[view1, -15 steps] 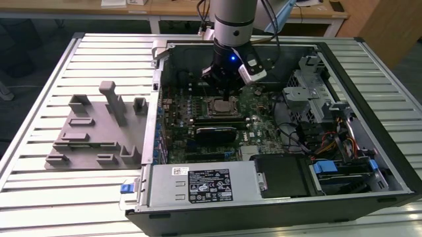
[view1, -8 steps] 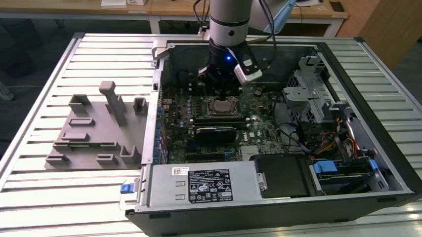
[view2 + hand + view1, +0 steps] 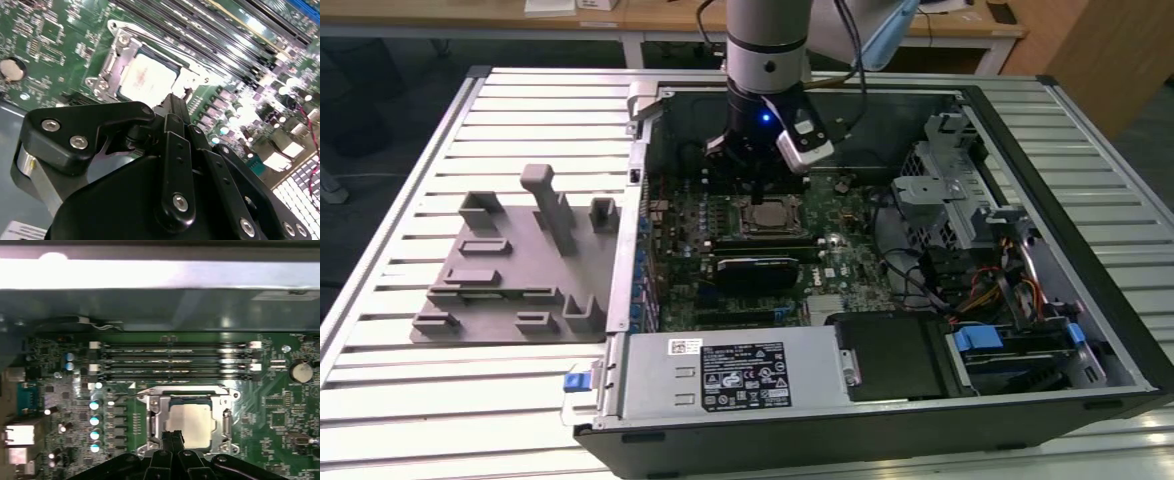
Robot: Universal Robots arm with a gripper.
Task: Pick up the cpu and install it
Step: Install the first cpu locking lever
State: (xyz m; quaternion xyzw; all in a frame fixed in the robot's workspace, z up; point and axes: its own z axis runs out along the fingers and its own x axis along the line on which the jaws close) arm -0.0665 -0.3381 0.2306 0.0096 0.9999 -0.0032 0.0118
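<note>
Since cpu (image 3: 192, 424) already lies flat inside socket frame (image 3: 151, 415) on mobo (image 3: 280, 405), install step looks near done. Gripper (image 3: 172, 436) at chip's edge, jaws pinched together, holding nothing, contact unclear. Any next move needs tips clear of frame — no sideways nudge.

A robotics lab or workshop: a slatted metal worktop (image 3: 400, 420) carries an opened computer case (image 3: 787, 445) and grey fixture block (image 3: 520, 270), wooden desks (image 3: 654, 12) behind.
</note>
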